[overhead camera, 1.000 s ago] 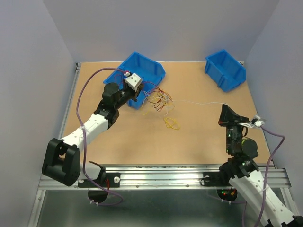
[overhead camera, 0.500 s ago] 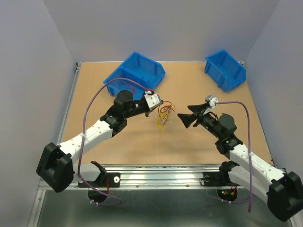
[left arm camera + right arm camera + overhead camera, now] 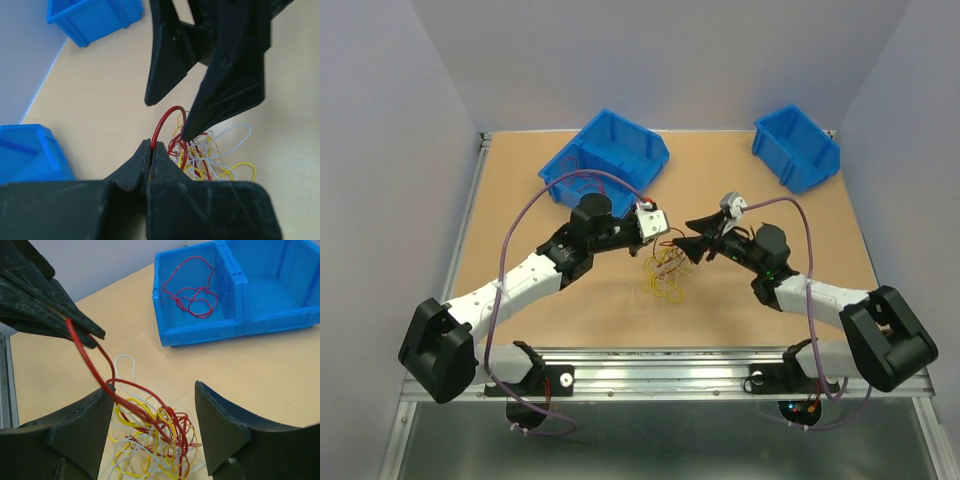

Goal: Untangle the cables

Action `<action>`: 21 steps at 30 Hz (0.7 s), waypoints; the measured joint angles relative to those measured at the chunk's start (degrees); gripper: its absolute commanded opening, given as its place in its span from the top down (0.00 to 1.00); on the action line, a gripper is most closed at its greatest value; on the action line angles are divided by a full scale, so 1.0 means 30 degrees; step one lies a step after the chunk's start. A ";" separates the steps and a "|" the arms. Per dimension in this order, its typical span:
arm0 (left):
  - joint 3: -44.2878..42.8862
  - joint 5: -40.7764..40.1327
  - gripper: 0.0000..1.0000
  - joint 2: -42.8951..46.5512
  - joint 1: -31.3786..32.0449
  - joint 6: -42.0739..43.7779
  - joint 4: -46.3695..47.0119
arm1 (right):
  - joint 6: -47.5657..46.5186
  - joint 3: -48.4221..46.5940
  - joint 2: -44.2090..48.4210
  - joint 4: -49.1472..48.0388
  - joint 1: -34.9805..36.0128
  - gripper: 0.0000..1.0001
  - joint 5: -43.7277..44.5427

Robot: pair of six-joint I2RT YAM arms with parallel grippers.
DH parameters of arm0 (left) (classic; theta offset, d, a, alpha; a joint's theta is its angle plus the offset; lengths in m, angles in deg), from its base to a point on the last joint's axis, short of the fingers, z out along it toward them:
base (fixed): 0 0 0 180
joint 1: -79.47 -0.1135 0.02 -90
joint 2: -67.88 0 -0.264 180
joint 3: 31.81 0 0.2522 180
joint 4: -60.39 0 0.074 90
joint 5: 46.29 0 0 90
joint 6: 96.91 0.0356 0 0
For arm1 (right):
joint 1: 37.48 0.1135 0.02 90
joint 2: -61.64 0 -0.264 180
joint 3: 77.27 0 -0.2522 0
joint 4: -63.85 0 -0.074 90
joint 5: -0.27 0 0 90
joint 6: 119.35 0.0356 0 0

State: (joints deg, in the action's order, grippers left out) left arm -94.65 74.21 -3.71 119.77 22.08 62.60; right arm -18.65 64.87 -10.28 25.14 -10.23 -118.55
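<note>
The cables (image 3: 666,274) are a small tangle of red, yellow and white wires hanging from my left gripper, between the two grippers. My left gripper (image 3: 658,243) is shut on a red cable (image 3: 165,120) that arches up out of the bunch (image 3: 205,155); its jaws (image 3: 151,145) pinch the loop. My right gripper (image 3: 688,249) faces it, open, with its fingers (image 3: 227,85) just above the tangle. In the right wrist view the open jaws (image 3: 154,386) straddle the bunch (image 3: 165,435), and the held red wire (image 3: 82,352) brushes the left finger.
A double blue bin (image 3: 610,158) stands at the back left, with a loose red cable (image 3: 192,287) in one compartment. A single blue bin (image 3: 798,148) stands at the back right. Thick purple cords loop over both arms.
My right arm has swung in from the right edge to the centre, let go of a stretched white cable, and opened. My left gripper has carried the bunch from beside the bin toward the middle.
</note>
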 measured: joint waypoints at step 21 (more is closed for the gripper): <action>-1.5635 -0.7475 1.00 0.1639 0.0430 -0.1078 -0.3228 | -0.0743 -0.1865 -0.4597 -0.3504 0.0714 0.90 -0.1173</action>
State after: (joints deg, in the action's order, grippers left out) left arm -141.55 51.79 1.21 121.06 18.84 52.92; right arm -20.88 59.27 -24.08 14.63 -8.09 -122.07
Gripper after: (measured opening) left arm 0.041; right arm 0.177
